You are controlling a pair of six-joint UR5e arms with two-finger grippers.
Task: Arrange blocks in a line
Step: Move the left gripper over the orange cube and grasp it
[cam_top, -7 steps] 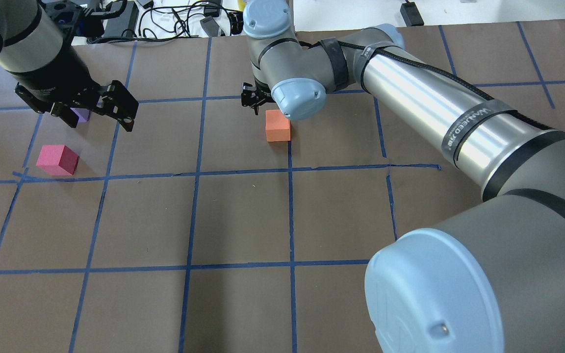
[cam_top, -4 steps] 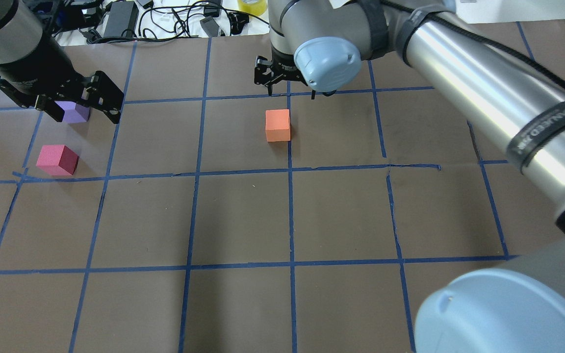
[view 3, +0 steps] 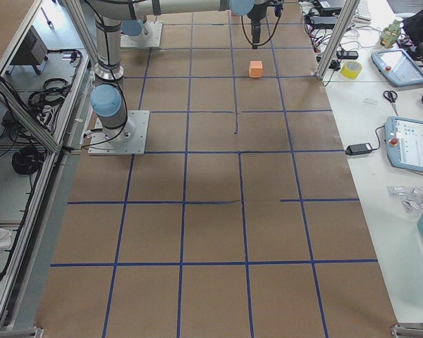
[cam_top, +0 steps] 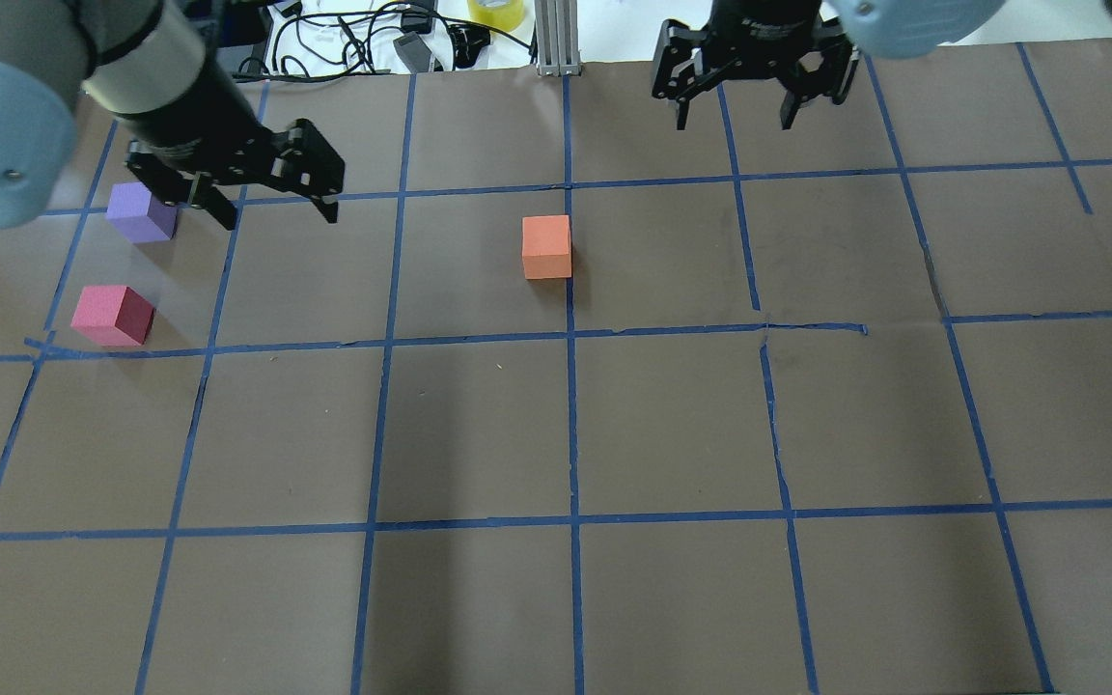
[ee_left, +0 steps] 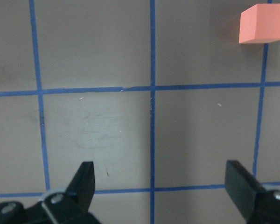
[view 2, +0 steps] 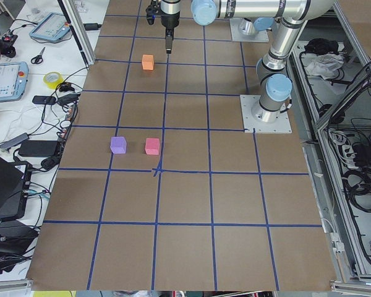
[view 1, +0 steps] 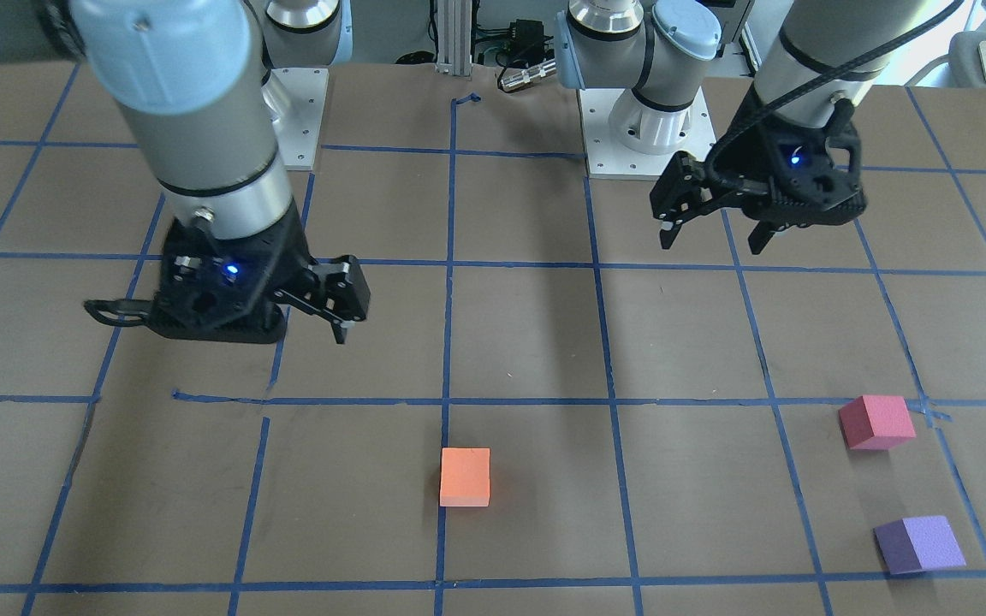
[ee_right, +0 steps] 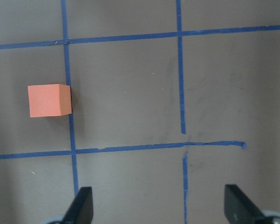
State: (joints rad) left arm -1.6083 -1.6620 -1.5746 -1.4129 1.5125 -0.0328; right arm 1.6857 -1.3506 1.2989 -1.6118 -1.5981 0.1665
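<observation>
The orange block sits mid-table on a blue tape line; it also shows in the front view and both wrist views. The pinkish-red block and the purple block sit close together at the left. My left gripper hangs open and empty above the table, just right of the purple block. My right gripper is open and empty, raised, back and right of the orange block.
The brown table carries a blue tape grid. Cables, power bricks and a yellow tape roll lie past its far edge, beside a metal post. The two arm bases stand at the robot's side.
My left gripper has moved right. My right gripper has drawn away from the orange block, up and to the back right. The blocks have stayed put.
</observation>
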